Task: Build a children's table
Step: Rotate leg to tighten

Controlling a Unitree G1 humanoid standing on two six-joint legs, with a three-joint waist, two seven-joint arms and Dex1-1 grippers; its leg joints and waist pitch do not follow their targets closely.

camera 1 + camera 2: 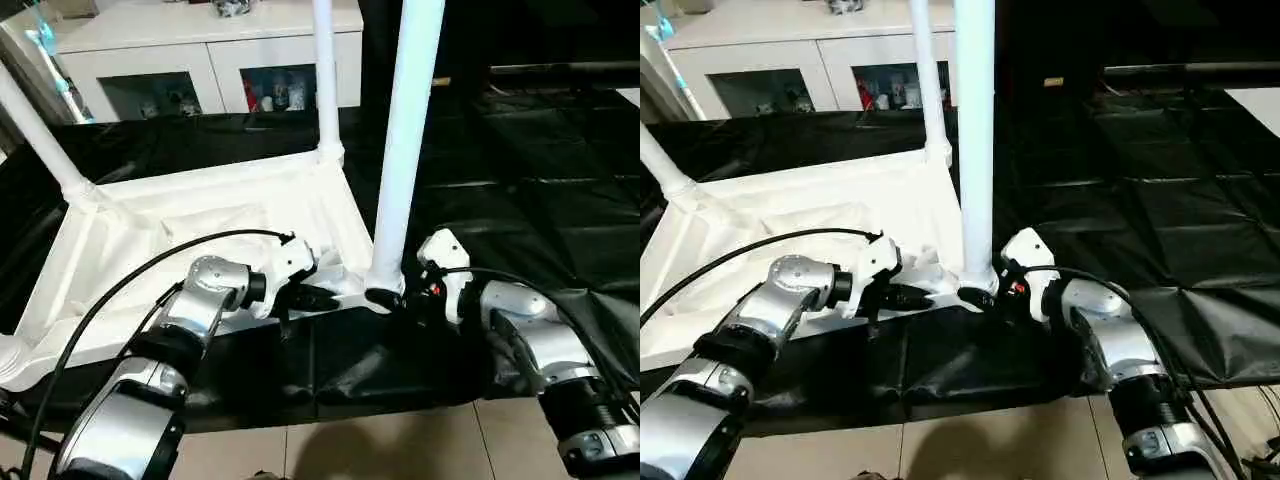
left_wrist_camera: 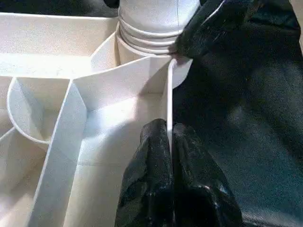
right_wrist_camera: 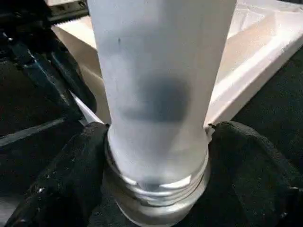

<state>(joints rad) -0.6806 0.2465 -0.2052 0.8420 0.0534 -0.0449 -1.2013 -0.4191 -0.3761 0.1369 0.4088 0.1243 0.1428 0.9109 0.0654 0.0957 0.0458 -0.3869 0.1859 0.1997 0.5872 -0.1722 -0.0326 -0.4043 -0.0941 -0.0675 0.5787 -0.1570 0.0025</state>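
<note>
White plastic makes up the children's table top (image 1: 200, 230), which lies upside down on the black-covered tabletop (image 1: 560, 200). Its thin rim is pinched by the closed left tool (image 2: 170, 142). Just beside that, a leg (image 1: 405, 150) is clasped at its threaded base between the spread fingers of the right tool (image 3: 156, 156), upright in the near corner socket (image 2: 142, 52). Two further legs (image 1: 325, 75) are seen standing in the far sockets. The ribbed compartments under the top hold nothing. Threads could be crossed if the leg is tilted while turned; the top could slide if the thin rim slips from the left pinch.
</note>
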